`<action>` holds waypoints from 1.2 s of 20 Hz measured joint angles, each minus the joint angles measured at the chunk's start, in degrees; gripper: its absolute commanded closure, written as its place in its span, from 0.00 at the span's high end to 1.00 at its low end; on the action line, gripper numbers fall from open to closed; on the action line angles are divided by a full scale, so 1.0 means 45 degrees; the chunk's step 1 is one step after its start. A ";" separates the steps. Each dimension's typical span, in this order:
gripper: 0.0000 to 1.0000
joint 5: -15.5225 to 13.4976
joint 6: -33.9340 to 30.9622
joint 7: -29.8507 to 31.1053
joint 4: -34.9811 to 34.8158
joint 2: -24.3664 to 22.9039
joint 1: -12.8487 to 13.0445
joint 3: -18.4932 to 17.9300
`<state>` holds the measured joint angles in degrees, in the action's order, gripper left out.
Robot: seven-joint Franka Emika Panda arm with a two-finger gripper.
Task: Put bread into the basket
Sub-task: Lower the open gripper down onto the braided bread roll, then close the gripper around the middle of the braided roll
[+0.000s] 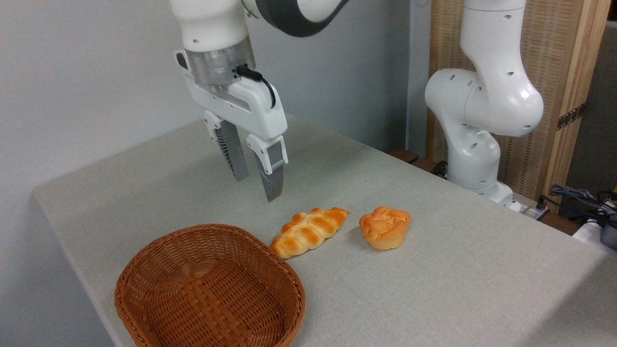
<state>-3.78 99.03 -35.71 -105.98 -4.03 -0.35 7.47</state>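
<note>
At lower left your basket (210, 287) sits empty, mouth up, ready to receive. Above and behind it the gripper (255, 179) hangs with fingers apart, holding nothing. Just right of the basket rim lies the bread (309, 231), flat on the table (434, 270); a bun (384, 227) sits beyond it.

- Basket (210, 289) sits on table (434, 270), front left.
- Bread (308, 232) lies just beside basket, at its two o'clock.
- Bun (384, 227) lies near bread, at its three o'clock.
</note>
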 measured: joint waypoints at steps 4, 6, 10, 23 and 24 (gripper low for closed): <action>1.00 0.0000 0.0307 -0.0021 -0.1323 -0.0426 0.0001 0.0365; 1.00 0.0000 0.0777 -0.0191 -0.2088 -0.0497 0.0001 0.0503; 1.00 0.0036 0.2745 -0.0625 -0.4164 -0.0951 -0.0005 0.0582; 0.83 0.1084 0.3759 -0.1107 -0.5765 -0.1377 -0.0014 0.0668; 0.69 0.1084 0.3982 -0.1107 -0.5892 -0.1359 -0.0014 0.0680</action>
<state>1.10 116.95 -40.69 -132.50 -10.14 -0.41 10.54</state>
